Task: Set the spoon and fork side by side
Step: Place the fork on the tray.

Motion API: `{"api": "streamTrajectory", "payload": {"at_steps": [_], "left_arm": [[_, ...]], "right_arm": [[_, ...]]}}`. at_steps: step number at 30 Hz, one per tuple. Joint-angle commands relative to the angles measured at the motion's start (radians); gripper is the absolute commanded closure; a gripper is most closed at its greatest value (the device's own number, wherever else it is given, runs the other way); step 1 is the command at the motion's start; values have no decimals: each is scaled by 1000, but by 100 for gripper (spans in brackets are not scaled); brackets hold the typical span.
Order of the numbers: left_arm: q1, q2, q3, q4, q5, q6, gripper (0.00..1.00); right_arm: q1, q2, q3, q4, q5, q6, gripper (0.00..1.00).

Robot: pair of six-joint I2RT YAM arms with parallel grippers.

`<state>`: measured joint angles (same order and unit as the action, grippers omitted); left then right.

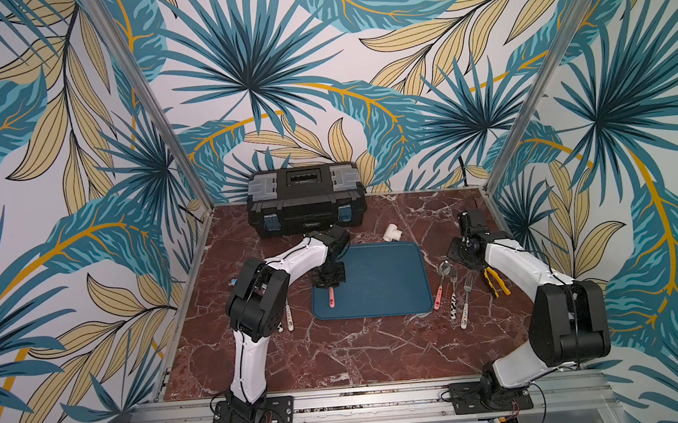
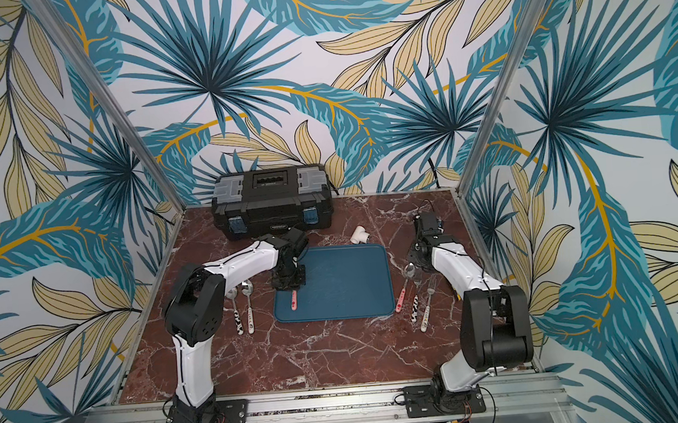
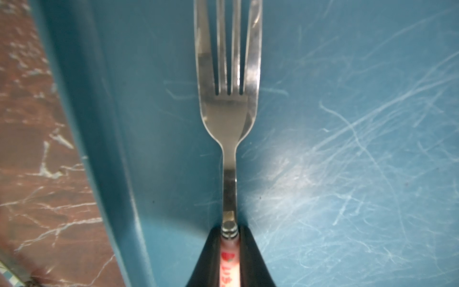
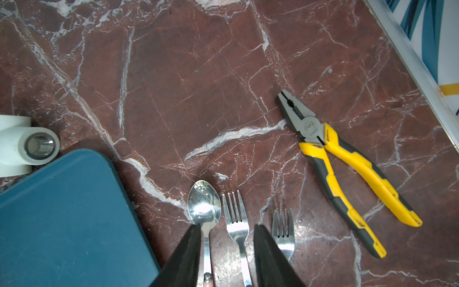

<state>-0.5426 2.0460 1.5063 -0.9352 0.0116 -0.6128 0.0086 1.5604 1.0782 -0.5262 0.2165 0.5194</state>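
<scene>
Left gripper [image 3: 229, 251] pinches the pink strawberry-print handle of a fork [image 3: 228, 104]; the fork lies on the blue tray [image 1: 383, 283] along its left rim, tines pointing far. Right gripper [image 4: 227, 253] hangs with jaws spread over the cutlery row right of the tray, holding nothing: pink-handled spoon [image 4: 204, 206], then two forks [image 4: 236, 218], side by side on the marble tabletop [image 1: 339, 355]. Yellow-handled pliers [image 4: 347, 159] lie farther right.
</scene>
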Motion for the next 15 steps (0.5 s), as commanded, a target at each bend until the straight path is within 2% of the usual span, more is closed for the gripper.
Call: {"api": "streamTrajectory", "payload": {"at_steps": [1,7,15], "left_arm": [[1,25,-9,9,-6,7,78],[0,-15,-8,20,1,4,57],[-3,-183,21,25,23,18,49]], "right_arm": [[6,8,16,-31,15,-7,57],[6,9,15,-35,17,-7,55],[5,32,37,-99,41,-4,54]]}}
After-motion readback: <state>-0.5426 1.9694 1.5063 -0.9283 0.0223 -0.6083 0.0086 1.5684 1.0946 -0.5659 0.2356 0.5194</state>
